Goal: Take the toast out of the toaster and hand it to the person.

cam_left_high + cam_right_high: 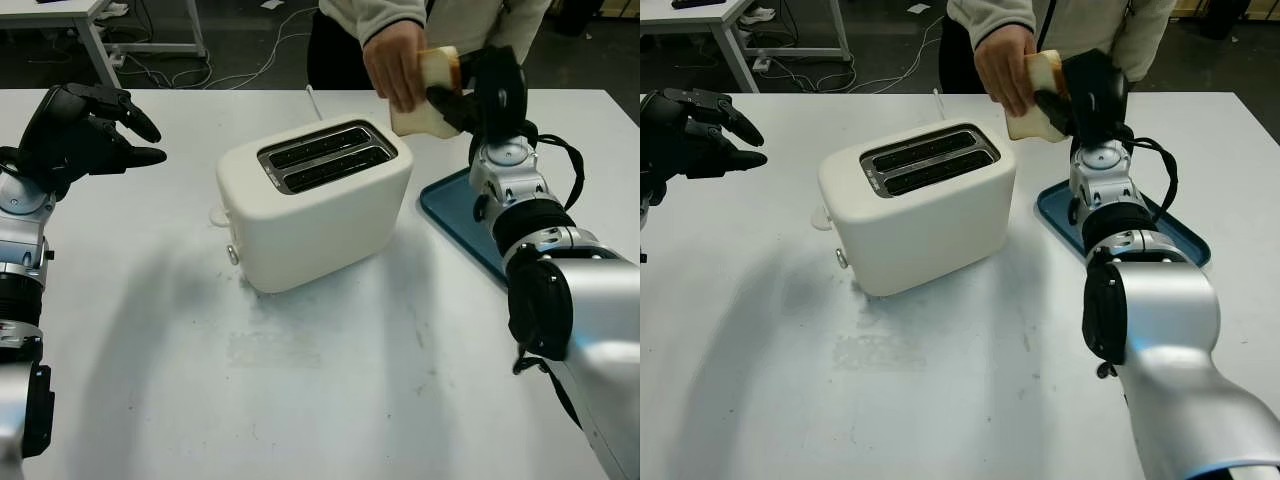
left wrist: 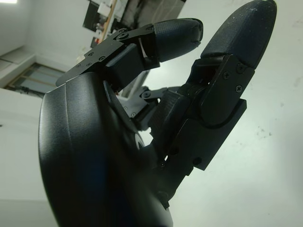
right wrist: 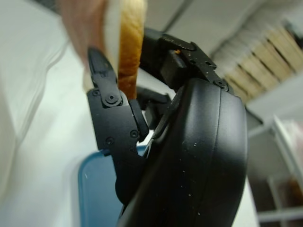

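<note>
Holding the toast (image 1: 428,95) up over the table's far edge, my right hand (image 1: 487,88) has its fingers closed on the slice, and the right wrist view shows one black finger (image 3: 110,109) pressed along its crust. The person's hand (image 1: 393,62) grips the same slice from the other side, so both have hold of it. I cannot say from here how firm either grip is, since the fingers overlap in the head views.

The toaster (image 1: 315,205) sits near the table's middle, both slots (image 1: 326,156) dark; I see no bread in them. Its lever knob (image 1: 233,254) faces the near left. A blue tray (image 1: 462,222) lies flat by the table's right edge, just beside my right forearm, partly hidden under it.

My left hand (image 1: 85,130) hovers above the table's left edge, well apart from the toaster, open and holding nothing.

The table (image 1: 330,380) is white, with a few scuff marks in front of the toaster.
</note>
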